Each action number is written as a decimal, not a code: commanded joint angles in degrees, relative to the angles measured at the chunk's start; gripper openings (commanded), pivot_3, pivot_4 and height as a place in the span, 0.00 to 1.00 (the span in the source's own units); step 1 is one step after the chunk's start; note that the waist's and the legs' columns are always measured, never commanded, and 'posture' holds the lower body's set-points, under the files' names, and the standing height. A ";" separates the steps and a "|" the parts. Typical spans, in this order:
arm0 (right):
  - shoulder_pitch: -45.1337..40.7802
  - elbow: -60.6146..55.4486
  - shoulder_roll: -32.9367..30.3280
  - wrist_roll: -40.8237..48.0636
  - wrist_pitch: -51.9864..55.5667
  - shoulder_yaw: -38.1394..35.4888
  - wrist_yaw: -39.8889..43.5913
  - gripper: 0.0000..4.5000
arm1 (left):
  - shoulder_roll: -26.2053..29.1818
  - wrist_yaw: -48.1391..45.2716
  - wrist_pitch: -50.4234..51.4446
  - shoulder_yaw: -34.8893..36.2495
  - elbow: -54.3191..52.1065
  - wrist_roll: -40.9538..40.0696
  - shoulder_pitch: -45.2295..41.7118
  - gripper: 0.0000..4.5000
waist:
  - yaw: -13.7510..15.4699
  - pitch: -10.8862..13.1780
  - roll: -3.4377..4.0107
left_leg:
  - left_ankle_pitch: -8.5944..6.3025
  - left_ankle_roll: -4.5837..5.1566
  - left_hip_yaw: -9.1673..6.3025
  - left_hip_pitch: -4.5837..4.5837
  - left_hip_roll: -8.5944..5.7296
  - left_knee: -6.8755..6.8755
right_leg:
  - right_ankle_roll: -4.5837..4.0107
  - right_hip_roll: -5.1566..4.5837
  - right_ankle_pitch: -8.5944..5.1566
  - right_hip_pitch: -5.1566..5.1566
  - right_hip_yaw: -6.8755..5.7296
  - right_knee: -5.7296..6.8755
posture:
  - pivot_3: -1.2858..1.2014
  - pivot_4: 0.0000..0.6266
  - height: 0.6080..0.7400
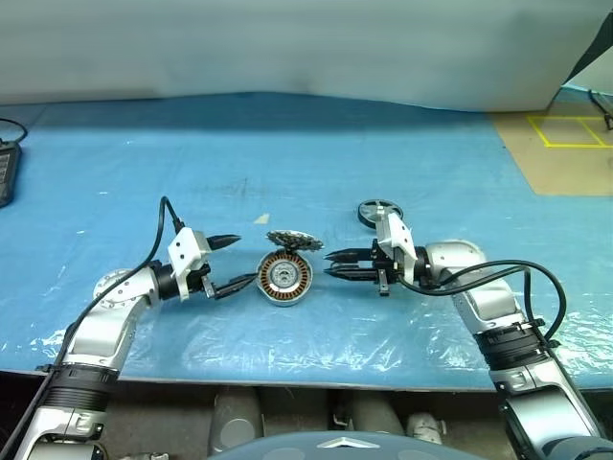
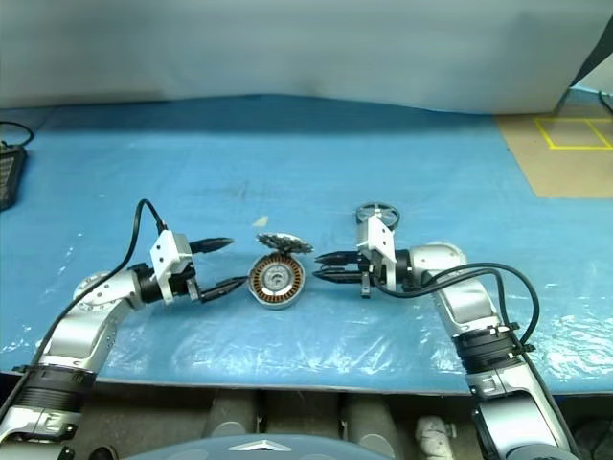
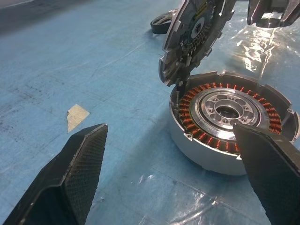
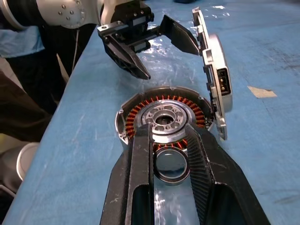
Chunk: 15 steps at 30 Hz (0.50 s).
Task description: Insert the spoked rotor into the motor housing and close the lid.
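The motor housing (image 1: pixel 284 278), a silver can ringed with copper windings, lies open-side up on the blue sheet between my two grippers. The lid (image 1: pixel 294 240) stands tilted on its edge against the housing's far rim, toothed face toward the windings (image 3: pixel 197 33). The spoked rotor (image 1: pixel 377 213) lies flat behind my right wrist. My left gripper (image 1: pixel 244 261) is open, just left of the housing and apart from it. My right gripper (image 1: pixel 329 265) points at the housing from the right. In the right wrist view a small round ring (image 4: pixel 171 164) shows in front of it; it is held.
A black device (image 1: pixel 5 168) sits at the table's far left edge. A brown surface with yellow tape (image 1: pixel 565 144) lies at the back right. A small pale scrap (image 1: pixel 261 219) is stuck to the sheet behind the lid. The table's front edge (image 1: pixel 306 376) runs close below both arms.
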 commanded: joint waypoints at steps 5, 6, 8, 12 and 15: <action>-2.05 0.15 4.06 0.43 0.00 2.81 -0.95 0.13 | -0.12 -0.58 -1.63 2.07 -3.18 -2.77 3.30 1.00 | -0.05 0.00 0.00 | 0.02 -0.04 0.00 0.00 0.00 -0.01 | 0.00 0.03 0.00 -0.03 -0.01 0.02 | 0.52 0.24 1.00; -2.49 0.94 4.72 0.28 -0.42 2.88 -1.20 0.13 | -0.25 -0.60 -1.79 2.17 -3.42 -2.98 3.52 1.00 | -0.05 0.00 0.00 | 0.02 -0.04 0.00 0.00 0.01 0.01 | 0.00 0.02 0.00 -0.02 -0.01 0.03 | 0.52 0.24 1.00; -3.26 2.35 5.83 0.36 -0.76 2.80 -1.70 0.13 | -0.23 -0.54 -1.77 2.06 -3.93 -3.06 3.97 1.00 | -0.05 0.00 0.00 | 0.02 -0.04 0.00 0.01 0.00 0.04 | 0.00 -0.01 0.00 -0.02 0.01 0.06 | 0.52 0.24 1.00; -4.43 5.28 7.77 0.15 -1.44 3.24 -2.02 0.13 | -0.25 -0.80 -1.77 1.88 -4.47 -3.45 4.75 1.00 | -0.02 0.00 0.00 | 0.04 -0.08 0.00 0.00 0.00 0.04 | 0.00 0.00 0.00 -0.01 0.01 0.05 | 0.52 0.24 1.00; -5.11 7.28 9.23 -0.51 -2.16 3.71 -2.56 0.13 | -0.26 -1.13 -2.27 1.85 -4.39 -3.38 5.08 1.00 | -0.03 0.00 0.00 | 0.05 -0.10 0.00 0.00 -0.02 0.03 | 0.00 0.02 0.00 -0.01 0.00 0.05 | 0.52 0.24 1.00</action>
